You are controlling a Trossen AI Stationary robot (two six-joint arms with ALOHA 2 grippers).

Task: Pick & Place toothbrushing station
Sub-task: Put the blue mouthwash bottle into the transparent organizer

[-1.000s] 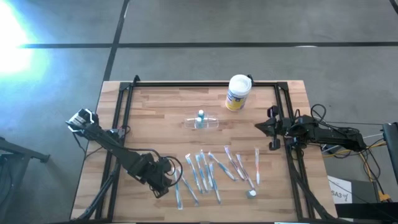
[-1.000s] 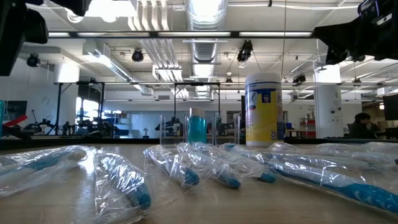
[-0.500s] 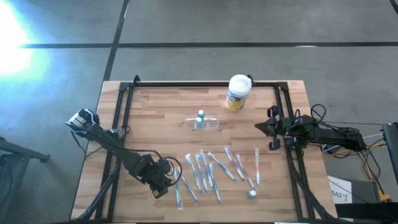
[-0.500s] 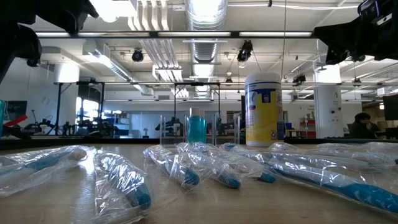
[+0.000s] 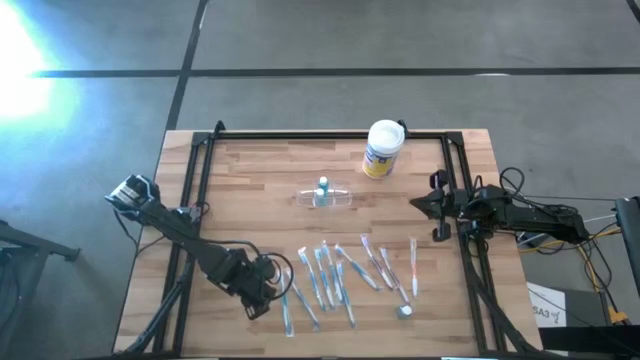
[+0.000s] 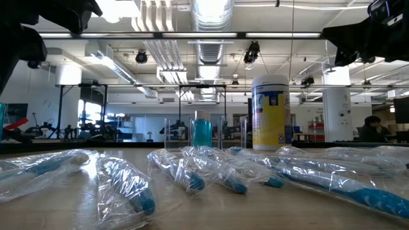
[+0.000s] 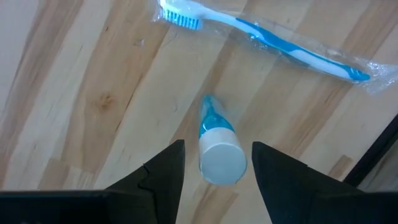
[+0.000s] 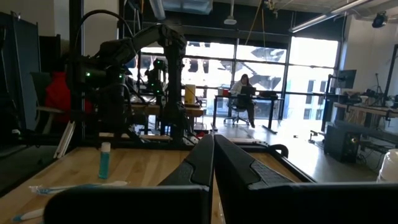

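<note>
Wooden table (image 5: 250, 190), large. White canister (image 5: 382, 148) at far edge. Clear holder (image 5: 325, 196) mid-table, blue bottle upright inside. Left gripper (image 7: 214, 171) at near-left, fingers spread around a small white-capped tube (image 7: 217, 152). Right gripper (image 8: 212, 163) at right edge, fingers pressed together, empty.

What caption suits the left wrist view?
Left gripper fingers open around a blue tube, wrapped toothbrush beyond.

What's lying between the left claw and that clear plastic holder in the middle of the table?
In the high view, only bare wood separates the left gripper from the toothbrushing station; the wrapped toothbrushes lie just beside that line.
</note>
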